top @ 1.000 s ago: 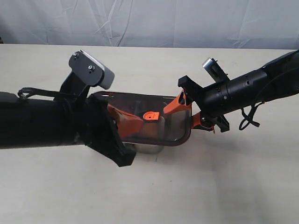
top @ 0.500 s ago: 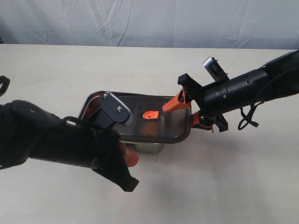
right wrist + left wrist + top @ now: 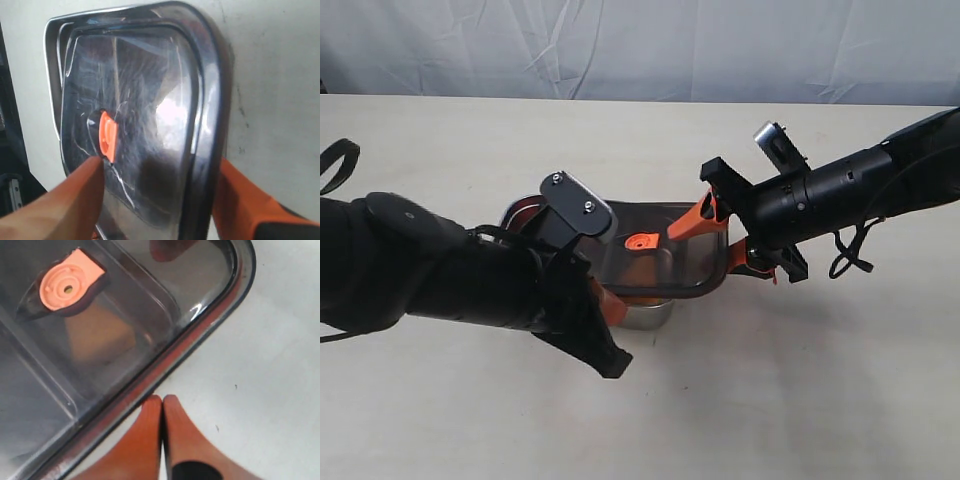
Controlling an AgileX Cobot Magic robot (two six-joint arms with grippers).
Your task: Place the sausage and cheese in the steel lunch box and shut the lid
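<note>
The dark translucent lid (image 3: 670,262) lies over the steel lunch box (image 3: 648,316), its orange valve tab (image 3: 640,243) on top. My right gripper (image 3: 723,240) is partly open around the lid's right end, one finger on the top face and one under the rim; in the right wrist view the lid (image 3: 145,100) runs between those fingers (image 3: 75,200). My left gripper (image 3: 162,400) is shut and empty, with its tips at the lid's front rim (image 3: 150,375). Through the lid I see the cheese (image 3: 100,337) and a dark red shape, the sausage (image 3: 167,250).
The pale table (image 3: 770,400) spreads all round the box. A white cloth backdrop (image 3: 640,45) hangs behind the far edge. My bulky left arm (image 3: 420,270) covers the box's left end in the exterior view.
My left arm swung off the top of the lid, down toward the front of the box, then edged right. The right gripper stayed put, and the lid's front rim shifted up a little.
</note>
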